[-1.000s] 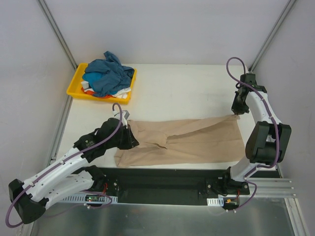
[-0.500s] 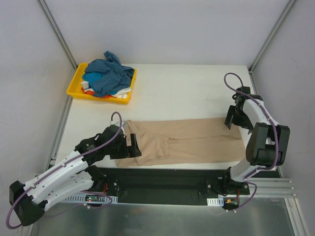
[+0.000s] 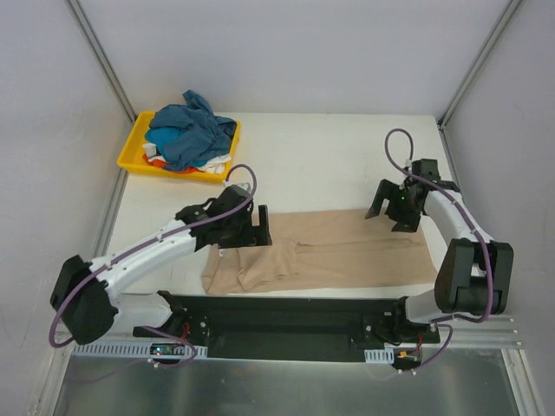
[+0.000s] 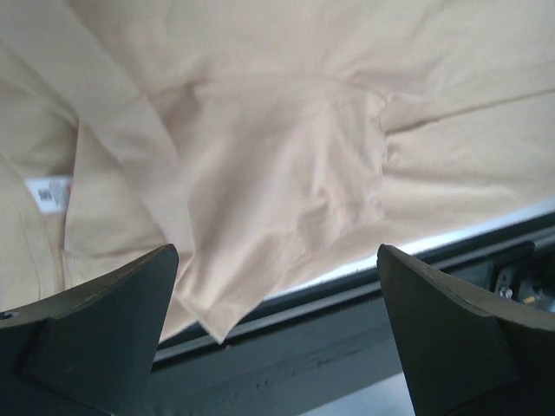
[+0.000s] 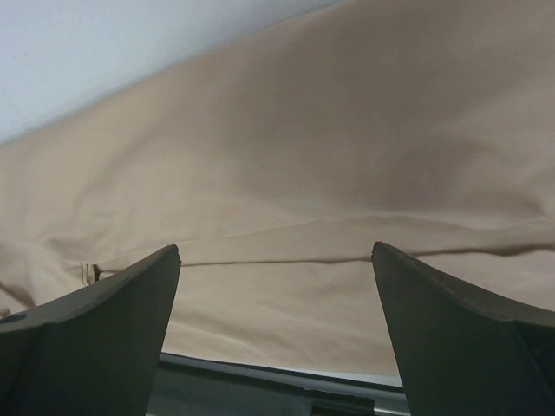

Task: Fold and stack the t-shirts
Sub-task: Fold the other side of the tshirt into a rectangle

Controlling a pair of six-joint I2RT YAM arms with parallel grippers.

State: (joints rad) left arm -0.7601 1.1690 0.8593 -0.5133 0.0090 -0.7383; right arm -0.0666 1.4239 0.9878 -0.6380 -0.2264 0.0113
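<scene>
1. Lying flat along the table's point(image 3: 329, 156) near edge, the beige shirt point(image 3: 347, 251) is seen folded into a long band.
2. The left gripper point(image 3: 258, 227) is held spread over the shirt's left part, nothing between its fingers; the label point(image 4: 48, 192) is seen near it.
3. The right gripper point(image 3: 388, 215) is held spread over the shirt's far right edge, empty.
4. Other shirts point(image 3: 186, 134) are heaped in the yellow tray point(image 3: 130, 161), well apart from both grippers.

Robot lab cell: white table point(image 3: 329, 156), grey panel walls point(image 3: 303, 52), alu frame posts point(image 3: 106, 61).
</scene>
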